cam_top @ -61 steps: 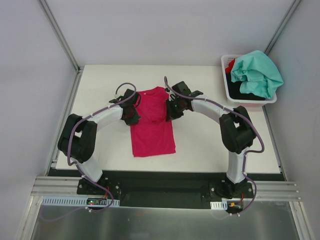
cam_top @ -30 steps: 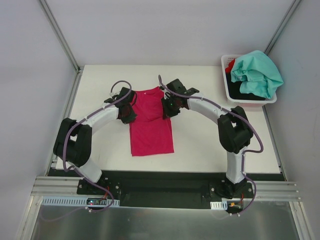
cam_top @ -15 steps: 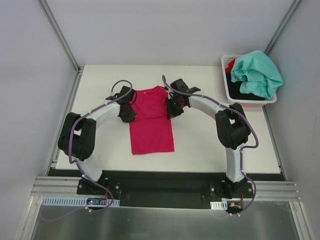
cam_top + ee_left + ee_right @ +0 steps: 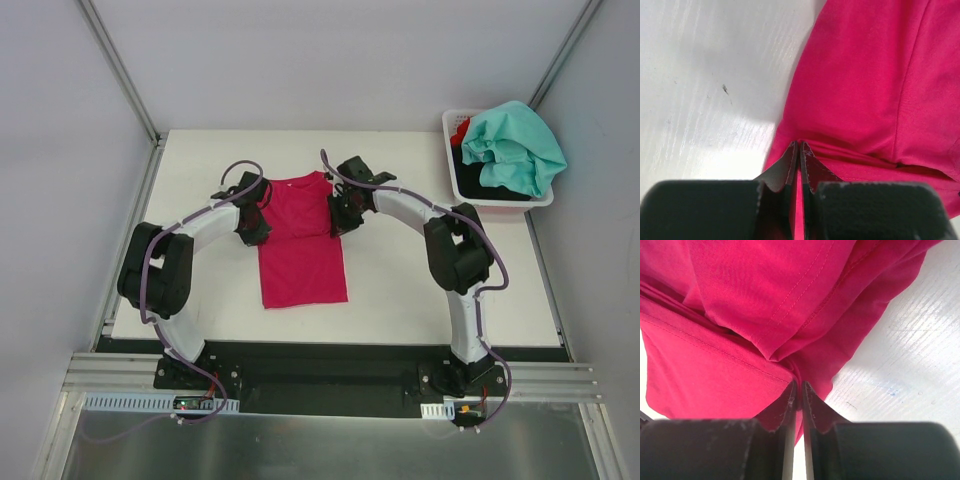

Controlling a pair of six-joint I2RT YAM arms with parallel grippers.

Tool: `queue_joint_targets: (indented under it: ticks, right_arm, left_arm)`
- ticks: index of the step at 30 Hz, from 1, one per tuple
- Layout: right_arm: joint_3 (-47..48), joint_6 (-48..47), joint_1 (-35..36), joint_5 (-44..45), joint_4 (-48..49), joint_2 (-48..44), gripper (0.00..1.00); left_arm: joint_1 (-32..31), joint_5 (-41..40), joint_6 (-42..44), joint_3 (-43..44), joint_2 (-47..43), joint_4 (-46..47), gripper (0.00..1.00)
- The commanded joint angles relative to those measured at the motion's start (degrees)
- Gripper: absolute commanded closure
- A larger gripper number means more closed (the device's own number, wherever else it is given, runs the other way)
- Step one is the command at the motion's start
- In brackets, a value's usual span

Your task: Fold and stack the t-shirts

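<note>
The magenta-pink t-shirt [image 4: 302, 245] lies folded into a narrow strip on the white table, collar end toward the back. My left gripper [image 4: 257, 218] is shut on its left edge; the left wrist view shows the pink cloth [image 4: 865, 90] pinched between the closed tips [image 4: 799, 146]. My right gripper [image 4: 339, 212] is shut on its right edge; the right wrist view shows bunched pink folds [image 4: 755, 305] caught at the tips [image 4: 797, 386]. A teal-mint t-shirt [image 4: 515, 145] lies on top of black and red ones in the basket.
The white plastic basket [image 4: 452, 170] stands at the table's back right corner. The white table [image 4: 420, 280] shows bare on both sides of the shirt. Grey walls and metal frame posts enclose the table.
Both grippers have stayed shut on the pink shirt's upper edges and shifted slightly, moving toward the back then settling. The shirt's lower hem has drawn up and to the left a little.
</note>
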Motion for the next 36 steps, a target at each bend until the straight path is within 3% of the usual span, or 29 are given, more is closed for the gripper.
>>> queue_joint_targets:
  ticks: [1, 7, 11, 12, 16, 17, 19, 21, 24, 30, 36]
  right_arm:
    - [2.9, -1.4, -0.1, -0.1, -0.7, 0.1, 0.88]
    - [3.2, -1.2, -0.4, 0.9, 0.9, 0.7, 0.88]
    - [4.5, -1.2, -0.7, -0.4, 0.9, 1.5, 0.78]
    - [4.5, -1.1, -1.0, -0.3, 0.9, 1.4, 0.72]
    - [4.6, -1.5, -1.6, 1.1, 0.9, 0.1, 0.57]
    - [4.6, -1.7, -1.8, 1.4, 0.8, -0.7, 0.56]
    - [4.5, -1.9, -2.1, 1.5, 0.2, -1.6, 0.53]
    - [4.3, -2.3, -2.5, 2.1, -0.6, -3.7, 0.52]
    - [2.9, -2.5, -2.5, 2.6, -2.1, -7.2, 0.53]
    - [-8.2, 0.2, -2.4, 3.1, 0.2, -17.4, 0.52]
    - [-28.3, 8.7, -2.3, 1.9, 8.4, -31.1, 0.53]
  left_arm:
    - [0.9, -1.1, 1.6, 1.4, 0.6, 0.0, 1.0]
    - [1.1, -1.0, 1.4, 2.2, 2.6, 0.8, 1.0]
    - [1.4, -1.1, 1.3, 3.2, 3.2, 1.7, 0.97]
    - [1.4, -1.3, 1.3, 3.4, 3.2, 1.7, 0.95]
    - [2.1, -2.1, 1.5, 3.9, 2.1, 1.8, 0.78]
    - [2.6, -2.0, 1.6, 4.1, 1.8, 1.9, 0.64]
    - [3.0, -2.2, 2.2, 4.4, 0.5, 1.8, 0.53]
    - [3.8, -2.3, 2.5, 4.7, -0.8, 1.8, 0.33]
    - [3.9, -2.0, 3.2, 4.6, -4.2, 1.1, 0.25]
    - [3.7, 3.1, -0.3, -2.6, -13.4, 0.5, 0.22]
    - [-3.4, 6.2, -7.2, -13.6, -22.0, 0.5, 0.22]
